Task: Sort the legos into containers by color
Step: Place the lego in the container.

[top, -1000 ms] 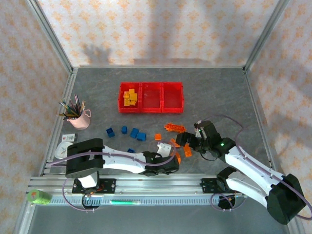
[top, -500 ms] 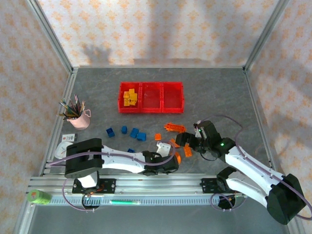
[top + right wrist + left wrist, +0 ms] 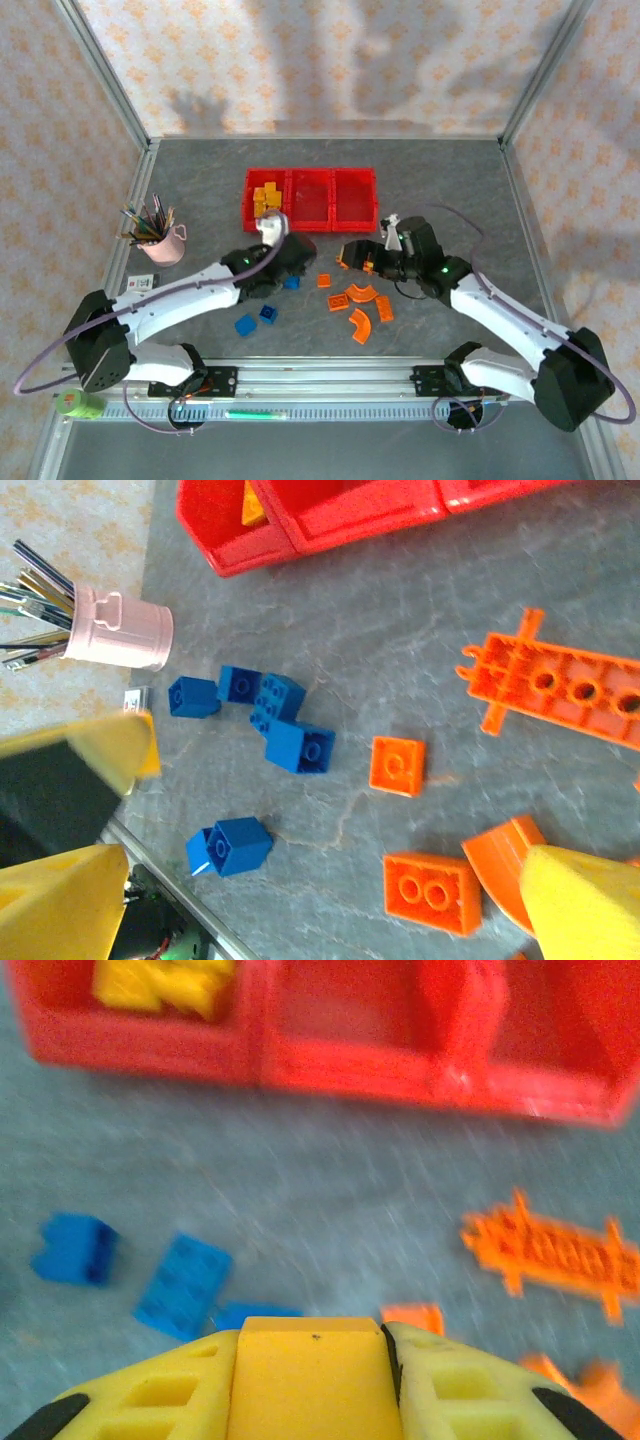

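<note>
Yellow bricks (image 3: 265, 198) sit in the left red bin (image 3: 247, 212), and the left gripper (image 3: 272, 228) pinches one more yellow brick (image 3: 310, 1365). Blue bricks (image 3: 246, 324) and orange bricks (image 3: 360, 296) wait on the counter (image 3: 450, 190). The right gripper (image 3: 358, 252) gapes wide.

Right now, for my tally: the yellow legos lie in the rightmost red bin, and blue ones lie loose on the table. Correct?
Not the rightmost: the top view shows the yellow legos in the leftmost red bin. Blue legos lie loose on the table.
</note>
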